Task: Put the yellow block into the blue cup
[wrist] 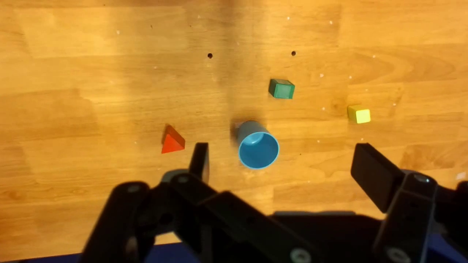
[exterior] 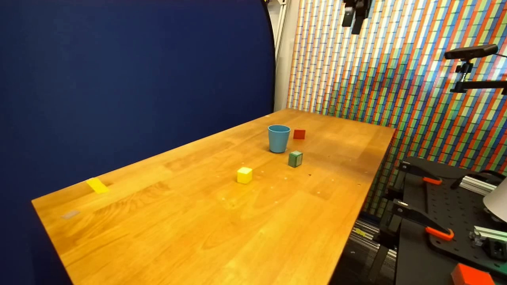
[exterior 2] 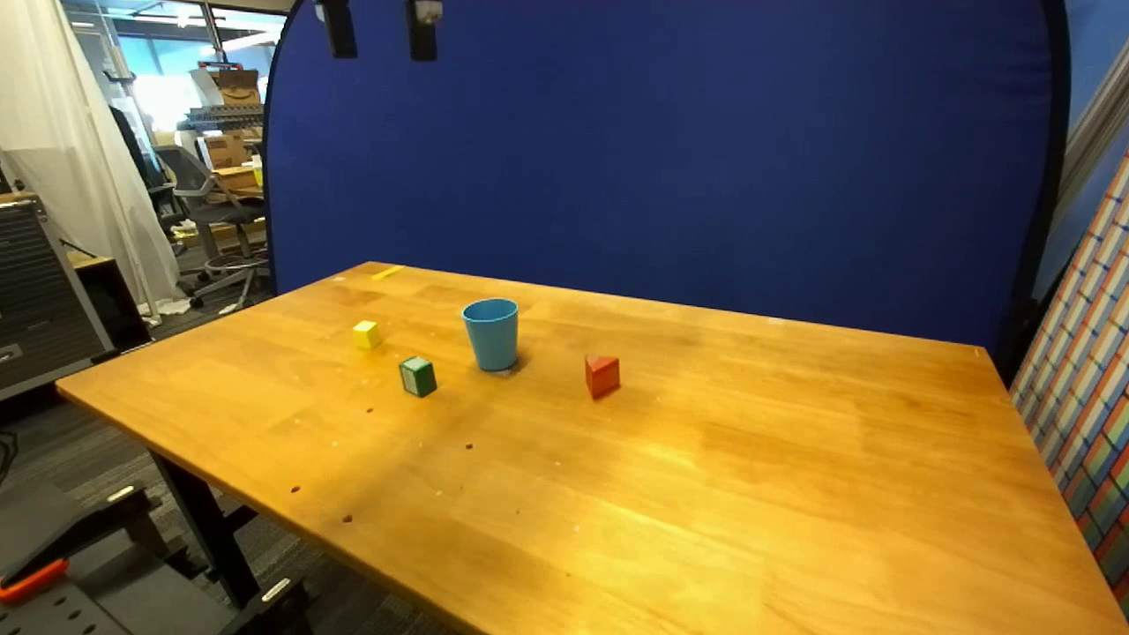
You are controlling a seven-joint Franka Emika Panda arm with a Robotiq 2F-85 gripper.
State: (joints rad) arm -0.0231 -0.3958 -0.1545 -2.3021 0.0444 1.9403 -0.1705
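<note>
Scanning the wrist view left to right, we are finding the red block (wrist: pixel 173 140) lying below the claw (wrist: pixel 281 155), outside its left-hand jaw, where it is probably posing little trouble. The blue cup (wrist: pixel 259 150) is standing upright well below the claw, showing between the 2 jaws; we are judging it the main hazard, since a low pass could be clipping its rim and tipping it, and a release off centre could be dropping our load onto the edge. The green block (wrist: pixel 282 89) is resting near the cup, ahead of the claw, and a widely spread jaw coming down beside it for the pick-up could be shoving it. Farthest right, the yellow block (wrist: pixel 359 114), our target, is sitting on the table (wrist: pixel 73 54), well below the claw and ahead of its right-hand jaw. Being so small, it is probably leaving us little margin: coming down off line, a jaw could be landing on top of it or pushing it away.

As for the claw, in both exterior views we are seeing it hanging high over the table. Its 2 jaws are standing wide apart, released, gripping nothing and touching nothing that we are seeing.
</note>
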